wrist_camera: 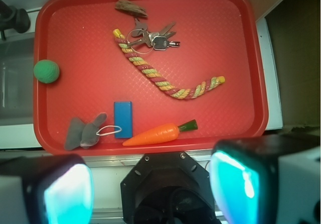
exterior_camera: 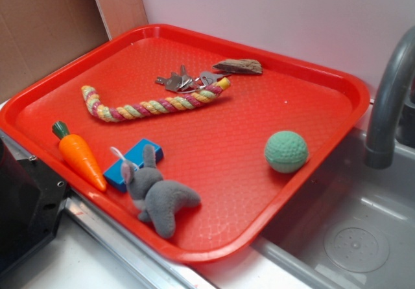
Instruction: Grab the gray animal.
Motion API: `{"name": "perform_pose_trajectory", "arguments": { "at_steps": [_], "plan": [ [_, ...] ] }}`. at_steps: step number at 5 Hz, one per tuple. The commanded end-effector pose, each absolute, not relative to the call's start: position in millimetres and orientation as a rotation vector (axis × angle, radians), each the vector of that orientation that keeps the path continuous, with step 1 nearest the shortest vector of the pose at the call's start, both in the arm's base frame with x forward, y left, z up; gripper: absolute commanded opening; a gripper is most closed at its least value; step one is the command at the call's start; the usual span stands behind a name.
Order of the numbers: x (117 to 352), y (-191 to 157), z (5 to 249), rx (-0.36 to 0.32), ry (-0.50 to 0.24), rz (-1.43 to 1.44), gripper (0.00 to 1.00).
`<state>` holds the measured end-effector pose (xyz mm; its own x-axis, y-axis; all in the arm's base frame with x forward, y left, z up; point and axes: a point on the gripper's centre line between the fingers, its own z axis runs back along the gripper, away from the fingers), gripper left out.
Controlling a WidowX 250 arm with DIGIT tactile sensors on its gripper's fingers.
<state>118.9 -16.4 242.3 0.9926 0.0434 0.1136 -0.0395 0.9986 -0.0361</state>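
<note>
The gray animal (exterior_camera: 157,194) is a small plush with upright ears and a thick tail. It lies near the front edge of the red tray (exterior_camera: 259,94), its ears against a blue block (exterior_camera: 133,162). In the wrist view the gray animal (wrist_camera: 83,132) sits at the tray's lower left, with a white loop beside it. My gripper (wrist_camera: 150,191) is open, high above the tray. Its two fingers frame the bottom of the wrist view with nothing between them. The exterior view does not show the gripper.
An orange carrot toy (exterior_camera: 81,156) lies left of the block. A striped rope (exterior_camera: 152,104), keys (exterior_camera: 181,80) and a piece of wood (exterior_camera: 238,67) lie toward the tray's back. A green ball (exterior_camera: 286,151) sits at right. A grey faucet (exterior_camera: 389,94) and sink are beyond the tray.
</note>
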Motion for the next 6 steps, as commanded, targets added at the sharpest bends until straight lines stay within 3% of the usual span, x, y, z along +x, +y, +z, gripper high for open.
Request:
{"name": "perform_pose_trajectory", "arguments": {
  "at_steps": [1,2,3,4,6],
  "plan": [
    [119,-16,242,-0.034,-0.115,0.042,1.0],
    [137,-62,196,-0.039,-0.118,-0.209,1.0],
    [133,-91,146,-0.053,-0.105,-0.458,1.0],
    [118,-107,124,-0.057,-0.129,-0.7,1.0],
    [100,-88,83,-0.007,-0.057,-0.758,1.0]
  ]
}}
